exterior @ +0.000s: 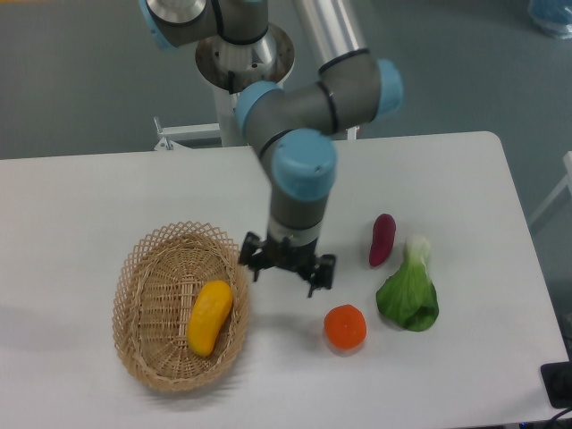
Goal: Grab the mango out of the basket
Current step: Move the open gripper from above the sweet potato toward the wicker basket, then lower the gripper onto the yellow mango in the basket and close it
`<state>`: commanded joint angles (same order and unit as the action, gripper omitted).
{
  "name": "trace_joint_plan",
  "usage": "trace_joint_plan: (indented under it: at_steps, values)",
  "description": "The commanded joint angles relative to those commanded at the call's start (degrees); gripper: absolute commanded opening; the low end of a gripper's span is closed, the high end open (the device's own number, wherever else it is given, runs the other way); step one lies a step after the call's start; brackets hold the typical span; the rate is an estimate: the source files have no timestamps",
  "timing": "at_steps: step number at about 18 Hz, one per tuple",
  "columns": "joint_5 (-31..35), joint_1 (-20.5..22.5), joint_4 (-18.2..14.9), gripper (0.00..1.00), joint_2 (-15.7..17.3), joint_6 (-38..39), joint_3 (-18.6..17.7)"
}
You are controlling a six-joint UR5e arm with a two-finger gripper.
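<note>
My jaws hang spread and empty over the white tabletop, just off the basket rim at its 3 o'clock side, during the approach to the mango. The mango lies inside the basket, right of centre, long axis running roughly 1 to 7 o'clock, untouched. An orange sits at my 4 o'clock, a sweet potato and a leafy green farther toward 3 o'clock, all well apart from the basket. As I judge it, the grasp has not begun: next I need to carry toward 8 o'clock over the rim, keep my fingers across the fruit's narrow width, then descend.
</note>
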<state>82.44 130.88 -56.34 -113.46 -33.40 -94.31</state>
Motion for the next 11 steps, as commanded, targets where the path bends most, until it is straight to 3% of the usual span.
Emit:
trace_joint_plan:
  at_steps: [6,11]
  values:
    - [1.1,-4.9,0.0,1.00,-0.3,2.3,-0.4]
    - [4.0,-8.6,0.2,1.00,-2.5,4.0,-0.9]
